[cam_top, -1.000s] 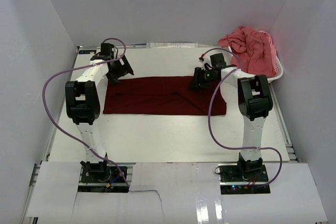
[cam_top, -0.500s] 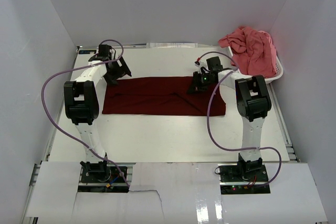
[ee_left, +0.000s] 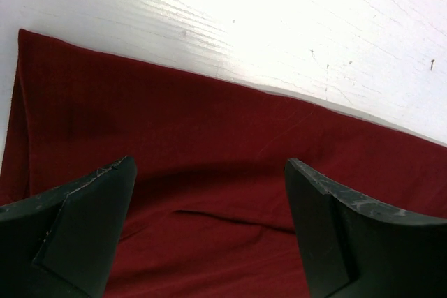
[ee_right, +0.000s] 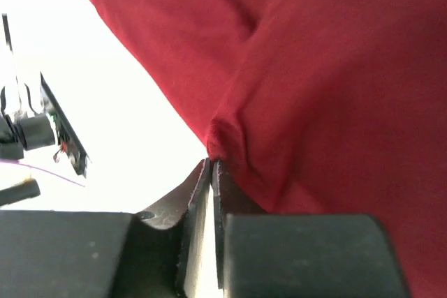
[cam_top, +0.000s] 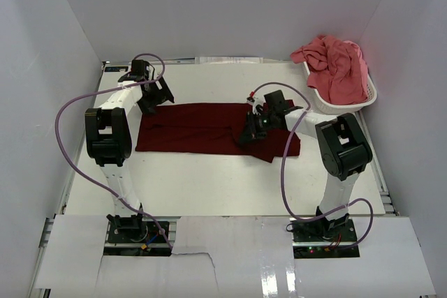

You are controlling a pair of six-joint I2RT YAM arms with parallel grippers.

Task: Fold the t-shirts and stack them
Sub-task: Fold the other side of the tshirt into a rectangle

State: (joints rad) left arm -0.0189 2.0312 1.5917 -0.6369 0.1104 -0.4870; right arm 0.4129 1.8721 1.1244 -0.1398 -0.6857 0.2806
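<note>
Fold: maroon shirt [cam_top: 202,127] pinched by right gripper [ee_right: 211,172]

The shirt is spread across the table [cam_top: 209,179] ctr, nearer the far edge; a fold right of its middle is gathered in the clamped jaws. Over its far-left corner the left gripper [ee_left: 209,172] is held w/ jaws wide. The pink shirt [cam_top: 335,64] is heaped in the basket [cam_top: 349,106], far-right corner.

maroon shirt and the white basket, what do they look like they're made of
maroon shirt: soft matte cloth, probably a fine knit; it folds and puckers where the right gripper pinches it. white basket: looks like rigid moulded plastic, smooth white rim holding its shape; too small to confirm.
</note>
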